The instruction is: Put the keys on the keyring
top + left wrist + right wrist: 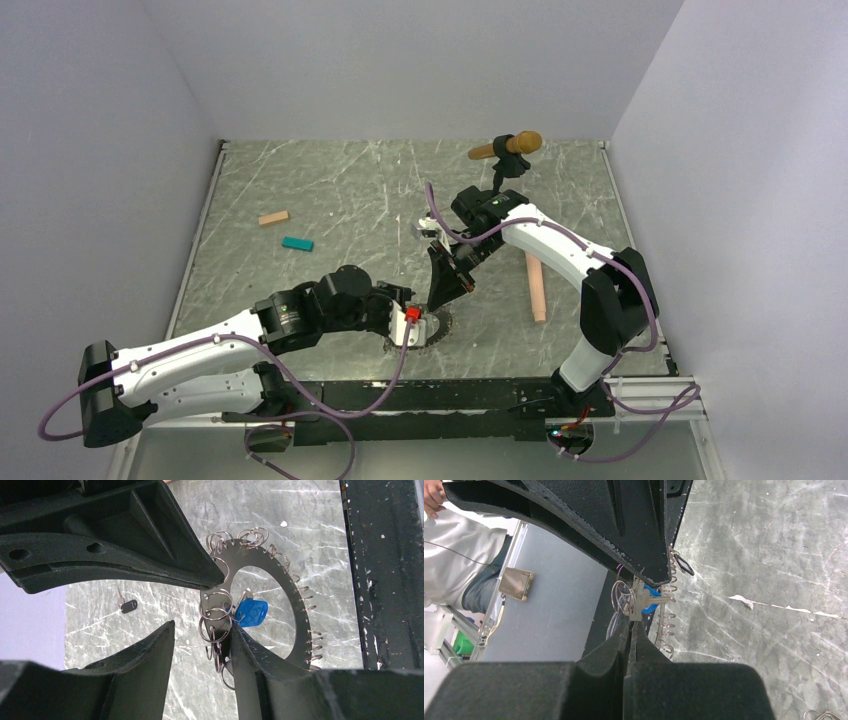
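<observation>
The keyring (240,555) is a flat black ring plate with several small metal split rings around its rim; it stands near the table's front edge (437,326). A silver key with a blue tag (251,611) sits at the plate's hole. My right gripper (631,624) is shut on that key (644,601), and its tip (220,577) touches the plate's rim. My left gripper (202,627) is open. The plate's lower edge lies against its right finger (250,660), and a gap shows beside the left finger (150,655). A small red piece (410,318) shows at the left gripper's wrist camera.
A small key with a black tag (128,606) lies on the table beyond the plate. A salmon block (273,217) and a teal block (297,243) lie at the left. A pink stick (536,285) lies inside the right arm's bend. A brown-headed stand (505,148) is at the back.
</observation>
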Action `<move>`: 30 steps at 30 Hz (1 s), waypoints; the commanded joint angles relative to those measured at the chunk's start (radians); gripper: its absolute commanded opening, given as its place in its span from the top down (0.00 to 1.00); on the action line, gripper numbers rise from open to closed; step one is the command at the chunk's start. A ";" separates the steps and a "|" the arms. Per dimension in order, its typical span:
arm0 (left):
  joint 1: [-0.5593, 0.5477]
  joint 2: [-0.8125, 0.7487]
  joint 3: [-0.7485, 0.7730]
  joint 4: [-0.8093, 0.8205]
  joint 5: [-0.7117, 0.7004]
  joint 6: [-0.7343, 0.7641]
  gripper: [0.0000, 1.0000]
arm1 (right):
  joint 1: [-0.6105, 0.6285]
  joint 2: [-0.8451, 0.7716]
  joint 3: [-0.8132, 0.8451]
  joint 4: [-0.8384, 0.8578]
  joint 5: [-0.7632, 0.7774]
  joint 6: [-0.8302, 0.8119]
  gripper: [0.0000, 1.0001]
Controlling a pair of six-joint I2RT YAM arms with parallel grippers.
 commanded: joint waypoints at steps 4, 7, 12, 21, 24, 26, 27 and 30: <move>-0.015 -0.029 -0.017 0.031 -0.047 0.036 0.53 | -0.002 -0.002 0.021 -0.016 -0.066 -0.022 1.00; -0.015 -0.043 -0.021 0.038 -0.035 0.038 0.54 | -0.002 -0.002 0.021 -0.018 -0.067 -0.024 1.00; -0.015 -0.063 -0.026 0.056 -0.032 0.032 0.56 | -0.002 -0.001 0.024 -0.020 -0.069 -0.024 1.00; -0.016 -0.055 -0.026 0.061 -0.013 0.036 0.60 | -0.001 -0.001 0.024 -0.023 -0.072 -0.026 1.00; -0.016 -0.057 -0.028 0.058 -0.006 0.040 0.61 | -0.002 0.000 0.024 -0.022 -0.073 -0.025 1.00; -0.015 -0.061 -0.029 0.059 0.002 0.042 0.62 | -0.001 0.001 0.026 -0.025 -0.075 -0.028 1.00; -0.016 -0.063 -0.030 0.061 0.005 0.042 0.62 | -0.001 0.003 0.026 -0.027 -0.076 -0.030 1.00; -0.016 -0.065 -0.032 0.069 0.015 0.042 0.62 | -0.002 0.010 0.030 -0.035 -0.080 -0.034 1.00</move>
